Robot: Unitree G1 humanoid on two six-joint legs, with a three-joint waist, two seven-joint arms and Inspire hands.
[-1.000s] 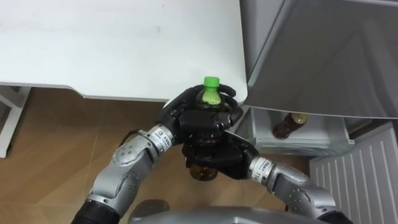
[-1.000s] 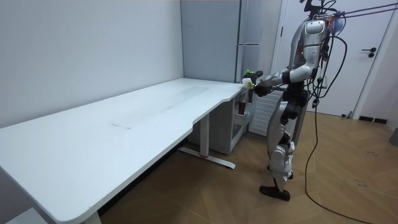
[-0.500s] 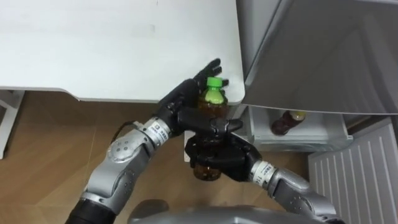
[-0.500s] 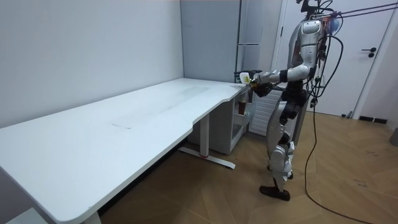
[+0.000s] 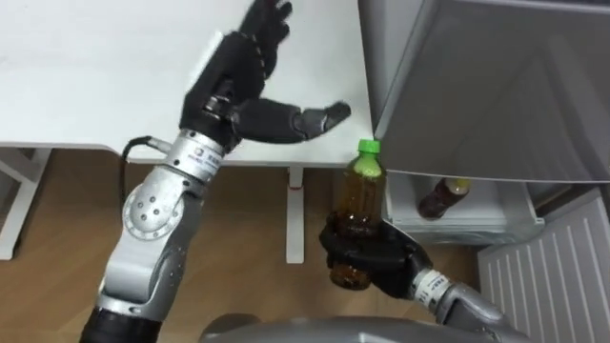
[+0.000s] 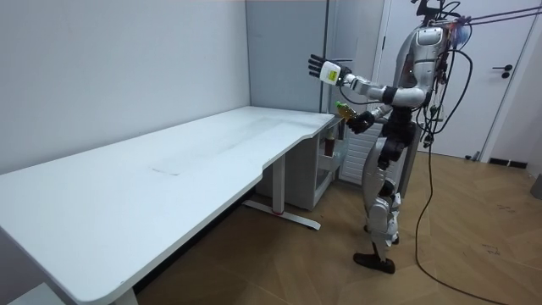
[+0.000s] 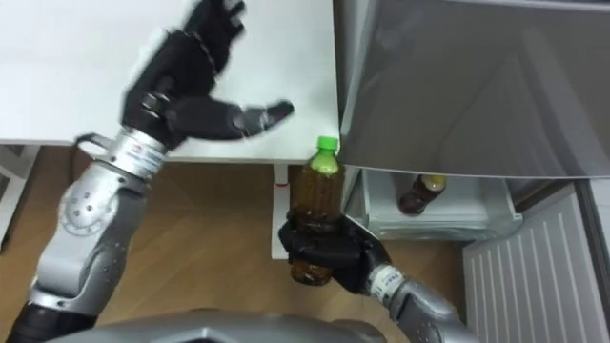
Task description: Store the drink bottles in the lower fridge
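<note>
Beside the fridge (image 5: 477, 86), right hand (image 5: 370, 257) grips the bottle (image 5: 359, 195) — left hand (image 5: 238, 76) spread open

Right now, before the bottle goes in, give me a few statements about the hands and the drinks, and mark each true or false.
1. The right hand grips the green-capped bottle, cap upward. True.
2. The left hand is curled round that bottle as well. False: it is open, raised over the white table.
3. A second bottle lies in the lower fridge. True.
4. The green-capped bottle stands on the table. False: it is held in the air, off the table's edge.
</note>
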